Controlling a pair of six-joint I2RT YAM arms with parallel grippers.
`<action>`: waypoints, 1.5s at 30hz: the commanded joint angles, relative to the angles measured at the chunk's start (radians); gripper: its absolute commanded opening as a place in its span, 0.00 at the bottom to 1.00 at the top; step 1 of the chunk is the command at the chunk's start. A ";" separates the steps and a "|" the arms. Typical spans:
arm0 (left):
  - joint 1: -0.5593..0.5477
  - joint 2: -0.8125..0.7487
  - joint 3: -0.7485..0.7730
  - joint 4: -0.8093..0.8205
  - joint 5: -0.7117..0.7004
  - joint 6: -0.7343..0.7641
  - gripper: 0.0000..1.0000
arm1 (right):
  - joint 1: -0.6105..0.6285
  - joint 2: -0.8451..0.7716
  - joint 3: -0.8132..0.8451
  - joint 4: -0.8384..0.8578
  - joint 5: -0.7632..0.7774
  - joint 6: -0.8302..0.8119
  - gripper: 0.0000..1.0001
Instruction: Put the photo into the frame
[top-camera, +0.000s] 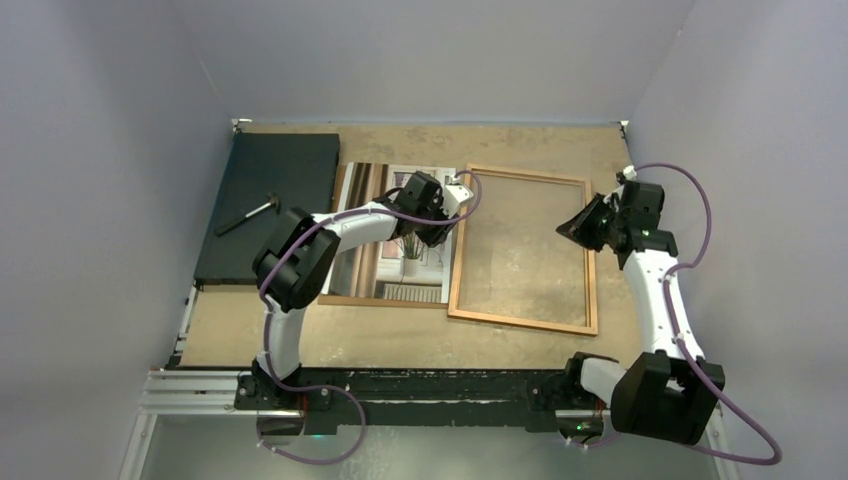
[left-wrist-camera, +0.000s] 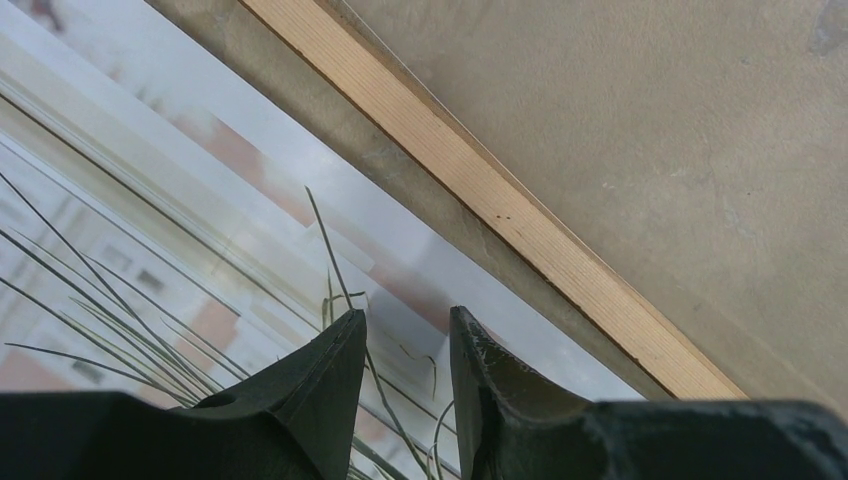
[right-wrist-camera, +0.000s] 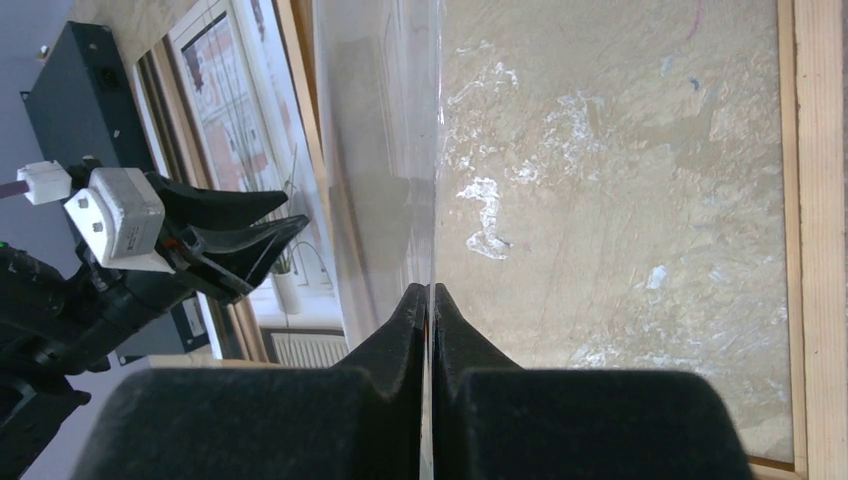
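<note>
**Left claw over the photo, right claw clamped on the glass**

The left claw (left-wrist-camera: 405, 320) hangs over the photo (left-wrist-camera: 200, 200) with its two fingers apart and nothing between them. The spiky leaves of the printed plant show in the gap and spread away to the claw's left. The photo lies flat on the counter (top-camera: 330, 345), directly under this claw and outside the frame (left-wrist-camera: 500, 205). Just ahead and to the right of the fingertips runs the frame's nearest wooden rail. A narrow strip of bare counter separates it from the photo's pale edge, so the two are close but apart. Beyond that rail, bare counter shows inside the frame.

The right claw (right-wrist-camera: 430, 290) is pressed together on the edge of a clear glass pane (right-wrist-camera: 380, 120), which runs straight out ahead of its fingers. To this claw's right, the frame's far rail lies on the counter. To its left, seen past the pane's edge, are the left claw's fingers and the photo.

Farther off on the left claw's left, a dark mat (top-camera: 280, 170) lies against the counter's edge, with a small hammer-like tool (top-camera: 248, 215) on it.
</note>
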 joint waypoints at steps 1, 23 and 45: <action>0.000 -0.055 -0.013 0.026 0.029 -0.012 0.35 | -0.001 -0.026 0.042 -0.023 -0.086 0.047 0.00; -0.003 -0.058 -0.026 0.035 0.024 -0.015 0.34 | -0.001 -0.064 0.133 0.011 -0.168 0.046 0.00; -0.004 -0.040 0.001 0.029 0.014 -0.012 0.33 | 0.005 -0.045 0.053 0.098 -0.337 -0.049 0.00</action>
